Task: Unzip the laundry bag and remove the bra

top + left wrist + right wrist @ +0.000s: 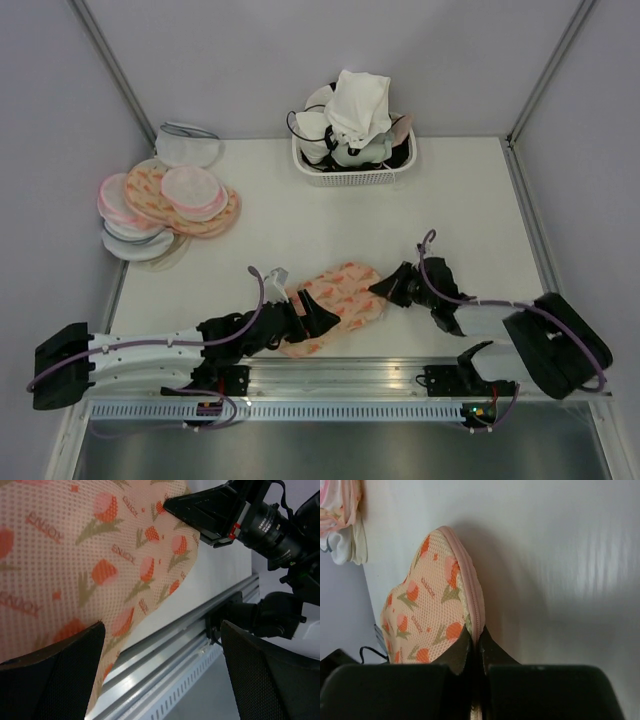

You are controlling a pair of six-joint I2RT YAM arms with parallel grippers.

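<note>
The laundry bag (335, 300) is a peach mesh pouch with an orange tulip print and pink zip edging, lying near the table's front edge. My right gripper (385, 287) is at its right end. In the right wrist view this gripper (476, 645) is shut on the bag's pink zip edging, and the bag (425, 605) stretches away from it. My left gripper (310, 315) is at the bag's left side. In the left wrist view this gripper (162, 670) is open wide, and the bag (75, 555) lies beside its left finger (50, 680). The bra is hidden.
A white basket (390, 176) of white and dark garments stands at the back centre. A pile of similar peach and white-pink pouches (165, 205) lies at the back left and shows in the right wrist view (340, 520). An aluminium rail (340, 375) runs along the near edge.
</note>
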